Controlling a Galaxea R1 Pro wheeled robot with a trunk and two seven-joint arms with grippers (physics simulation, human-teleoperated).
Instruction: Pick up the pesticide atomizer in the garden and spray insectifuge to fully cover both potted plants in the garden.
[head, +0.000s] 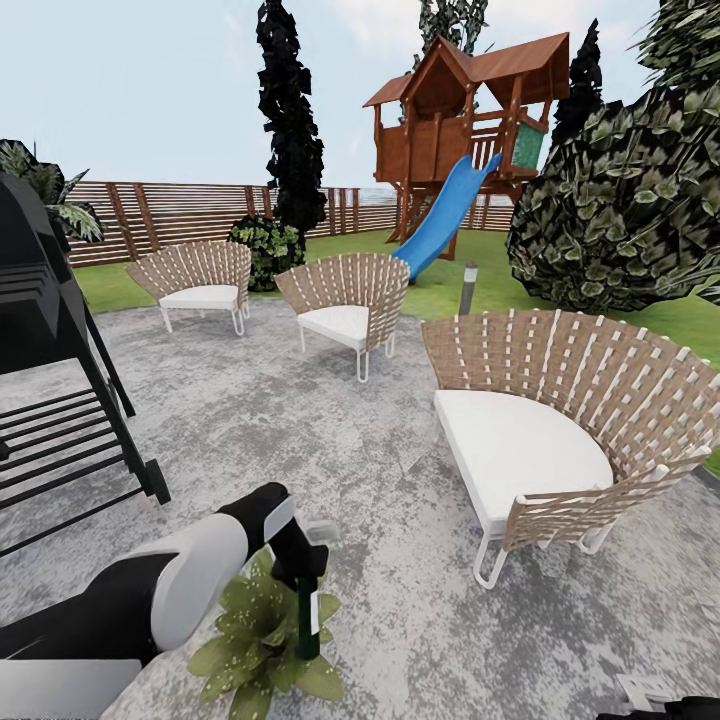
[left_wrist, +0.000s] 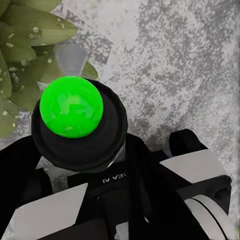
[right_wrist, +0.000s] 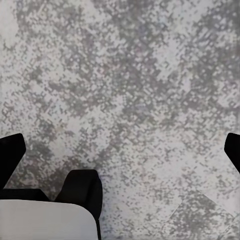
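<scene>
My left gripper (head: 298, 560) is shut on the pesticide atomizer (head: 307, 622), a slim dark bottle hanging upright just above the patio. In the left wrist view the atomizer (left_wrist: 72, 107) shows as a round dark end with a bright green dome, with my left gripper (left_wrist: 82, 150) around it. Right beside and under it is a potted plant (head: 255, 640) with broad light-green leaves. Its leaves (left_wrist: 25, 45) carry small droplets, and a faint pale spray cone hangs over them. My right gripper (right_wrist: 125, 145) is open over bare grey paving.
A black grill (head: 50, 380) stands at the left. A woven chair (head: 560, 440) is close on the right, and two more chairs (head: 345, 310) stand farther back. Beyond them are a lawn, a wooden fence (head: 170, 215), a play tower with a blue slide (head: 445, 215) and a large shrub (head: 620, 200).
</scene>
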